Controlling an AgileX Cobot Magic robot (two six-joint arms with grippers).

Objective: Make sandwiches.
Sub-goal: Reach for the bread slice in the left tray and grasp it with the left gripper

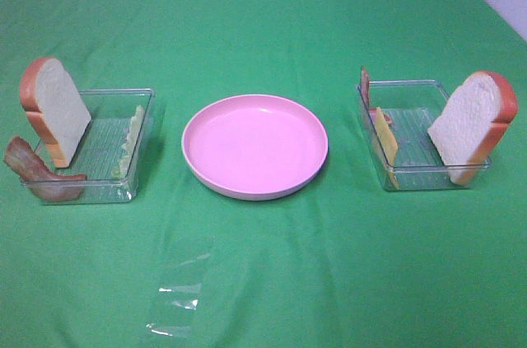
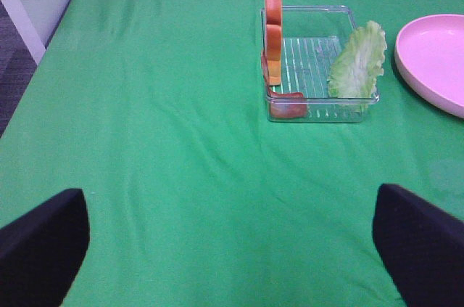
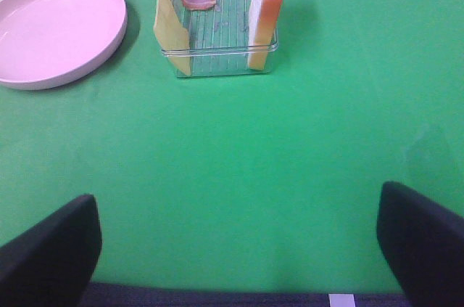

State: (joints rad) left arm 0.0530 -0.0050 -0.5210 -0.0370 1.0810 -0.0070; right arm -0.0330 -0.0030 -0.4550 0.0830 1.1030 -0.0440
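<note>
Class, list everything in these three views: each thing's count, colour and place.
Plate: one, pink, centre.
Trays: two, clear, flanking plate.
Bread slices: two, white with orange-brown crust, one standing per tray.
Bacon strips: two, reddish, one per tray.
Lettuce leaf: one, pale green, left tray.
Cheese slice: one, yellow, right tray.
Plastic film: one, clear, on cloth, camera side of plate.
Cloth: one, green, covering table.
Left end effector, right end effector: two, black, open, short of trays.

Open cloth of the green table [image 1: 263,11] spans the far half and the near strip, where only a clear plastic sheet [image 1: 177,292] lies left of centre. The pink plate [image 1: 254,147] fills the middle, with narrow gaps to the left tray [image 1: 111,192] and right tray [image 1: 424,182]. The left bread slice [image 1: 56,109] and right bread slice [image 1: 471,127] rise at the trays' outer ends.
</note>
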